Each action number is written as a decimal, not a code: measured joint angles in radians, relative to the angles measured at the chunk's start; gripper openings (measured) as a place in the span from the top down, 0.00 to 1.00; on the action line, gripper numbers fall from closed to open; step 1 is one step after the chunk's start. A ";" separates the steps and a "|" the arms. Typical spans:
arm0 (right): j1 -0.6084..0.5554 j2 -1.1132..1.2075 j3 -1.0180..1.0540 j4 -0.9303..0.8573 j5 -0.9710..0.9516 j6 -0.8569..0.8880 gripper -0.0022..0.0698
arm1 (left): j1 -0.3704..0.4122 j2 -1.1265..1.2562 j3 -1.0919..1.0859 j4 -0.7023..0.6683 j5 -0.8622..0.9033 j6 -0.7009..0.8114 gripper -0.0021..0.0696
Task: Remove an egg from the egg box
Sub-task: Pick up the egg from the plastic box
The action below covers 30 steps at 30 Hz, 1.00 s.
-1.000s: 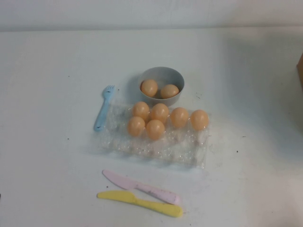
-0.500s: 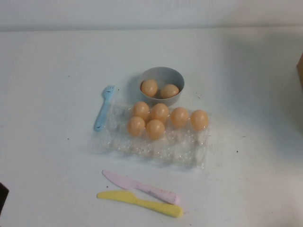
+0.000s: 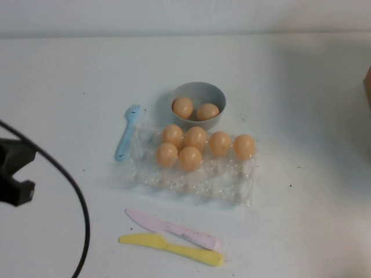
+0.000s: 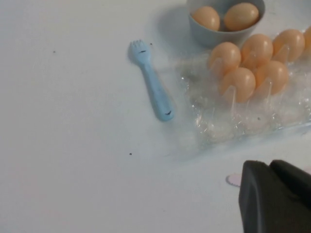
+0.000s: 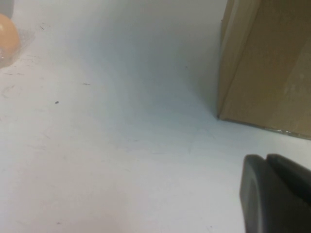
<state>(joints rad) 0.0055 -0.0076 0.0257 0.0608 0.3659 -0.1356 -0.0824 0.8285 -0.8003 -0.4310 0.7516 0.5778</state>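
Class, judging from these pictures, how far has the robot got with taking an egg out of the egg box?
Done: two eggs lie in the grey bowl. In hand: nothing; the left gripper is at the table's left edge, empty and shut, well short of the egg box. The right gripper waits beside a cardboard box. Left: six eggs remain in their cups; reaching, grasping and lifting one.

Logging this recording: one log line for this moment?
left claw: at table's left edge, far from egg box | right claw: parked near cardboard box | eggs: untouched
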 joint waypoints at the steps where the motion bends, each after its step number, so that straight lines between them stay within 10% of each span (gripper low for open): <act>1: 0.000 0.000 0.000 0.000 0.000 0.000 0.99 | -0.022 0.047 -0.050 0.031 0.024 0.000 0.98; 10: 0.000 0.000 0.000 0.000 0.000 0.000 0.99 | -0.291 0.410 -0.472 0.326 0.187 -0.136 0.98; 21: 0.000 0.000 0.000 0.000 0.000 0.000 0.99 | -0.434 0.795 -0.764 0.421 0.383 -0.131 0.97; 30: 0.000 0.000 0.000 0.000 0.000 0.000 0.99 | -0.471 0.909 -0.772 0.431 0.360 0.252 0.51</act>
<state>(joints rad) 0.0055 -0.0076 0.0257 0.0608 0.3659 -0.1356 -0.5533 1.7371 -1.5728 0.0000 1.1119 0.8301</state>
